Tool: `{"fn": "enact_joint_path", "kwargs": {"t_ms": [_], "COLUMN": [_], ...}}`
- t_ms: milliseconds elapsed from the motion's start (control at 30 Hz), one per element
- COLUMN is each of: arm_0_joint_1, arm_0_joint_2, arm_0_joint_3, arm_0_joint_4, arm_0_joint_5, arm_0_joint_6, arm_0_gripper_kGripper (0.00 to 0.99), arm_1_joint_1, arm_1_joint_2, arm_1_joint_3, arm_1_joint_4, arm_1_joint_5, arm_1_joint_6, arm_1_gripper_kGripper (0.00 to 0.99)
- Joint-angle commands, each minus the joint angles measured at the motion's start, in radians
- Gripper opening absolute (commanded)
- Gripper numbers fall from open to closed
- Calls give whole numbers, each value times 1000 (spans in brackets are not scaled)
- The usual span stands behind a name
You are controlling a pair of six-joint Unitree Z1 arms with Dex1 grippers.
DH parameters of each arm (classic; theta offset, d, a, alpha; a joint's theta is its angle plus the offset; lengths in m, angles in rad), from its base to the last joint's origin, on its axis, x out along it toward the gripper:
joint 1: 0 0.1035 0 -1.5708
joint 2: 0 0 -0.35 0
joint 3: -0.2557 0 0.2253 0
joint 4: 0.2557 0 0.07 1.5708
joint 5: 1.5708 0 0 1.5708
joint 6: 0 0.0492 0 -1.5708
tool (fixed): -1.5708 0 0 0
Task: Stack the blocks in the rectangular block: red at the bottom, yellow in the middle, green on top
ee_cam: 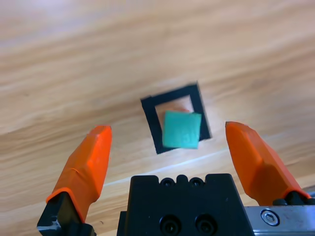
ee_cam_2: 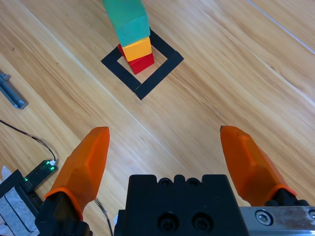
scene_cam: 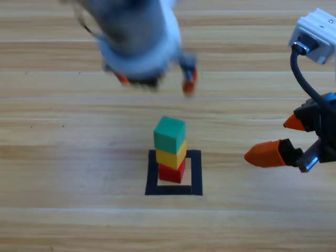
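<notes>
Inside the black tape rectangle (scene_cam: 196, 173) stands a stack: the red cube (scene_cam: 172, 172) at the bottom, the yellow cube (scene_cam: 170, 156) on it, the green cube (scene_cam: 169, 134) on top. My left gripper (scene_cam: 155, 80) hangs open high above and behind the stack, holding nothing; its wrist view looks straight down on the green cube (ee_cam: 181, 129) inside the rectangle (ee_cam: 150, 115). My right gripper (scene_cam: 278, 137) waits open at the right edge, apart from the stack; its wrist view shows the green cube (ee_cam_2: 129, 19), yellow cube (ee_cam_2: 138, 48) and red cube (ee_cam_2: 141, 63) in the rectangle (ee_cam_2: 157, 73).
A circuit board with a green light and cables (ee_cam_2: 37, 172) lies at the left edge of the right wrist view, with a metal bar (ee_cam_2: 11, 92) farther along it.
</notes>
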Motion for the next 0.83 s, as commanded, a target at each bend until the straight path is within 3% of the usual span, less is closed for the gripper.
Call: {"fn": "enact_joint_path", "kwargs": {"t_ms": [33, 167, 233, 567, 833], "arm_0_joint_1": [-162, -176, -177, -176, -176], "arm_0_joint_2": [-403, -642, -717, -769, -812], "arm_0_joint_3": [281, 703, 830, 973, 1027], "arm_0_joint_4": [-69, -343, -411, -516, -518], "arm_0_joint_5": [165, 172, 174, 175, 177], "arm_0_joint_6": [-130, -98, -69, 5, 11], "arm_0_gripper_kGripper": [976, 983, 990, 990, 990], "arm_1_joint_1": [-17, -17, -17, -15, -17], "arm_1_joint_2": [11, 3, 6, 19, 34], "arm_1_joint_3": [-1, -2, -4, -15, -22], "arm_1_joint_4": [40, 41, 41, 43, 44], "arm_1_joint_5": [10, 5, 5, 5, 10], "arm_1_joint_6": [-9, -17, -18, -38, -41], "arm_1_gripper_kGripper": [989, 989, 990, 989, 989]}}
